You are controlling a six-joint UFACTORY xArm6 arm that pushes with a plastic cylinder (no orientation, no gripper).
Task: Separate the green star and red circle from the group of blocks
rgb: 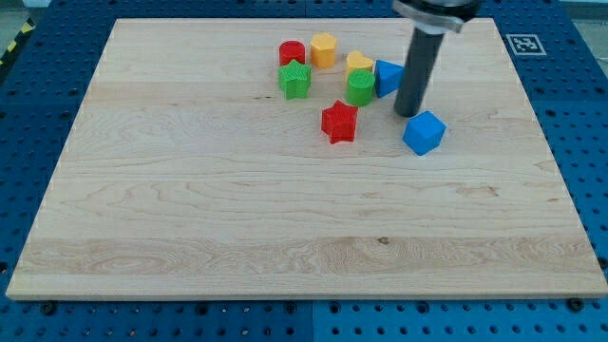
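Green star (295, 80) and red circle (292, 52) sit touching at the cluster's left end, well to the view's left of my tip (409, 114). My end effector is a bare rod (nothing to open or close), just above the table beside the blue cube (424, 133), with the green cylinder (360, 87) off to the left.

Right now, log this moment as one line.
my tip: right of cluster, beside blue cube | green star, red circle: in group, untouched
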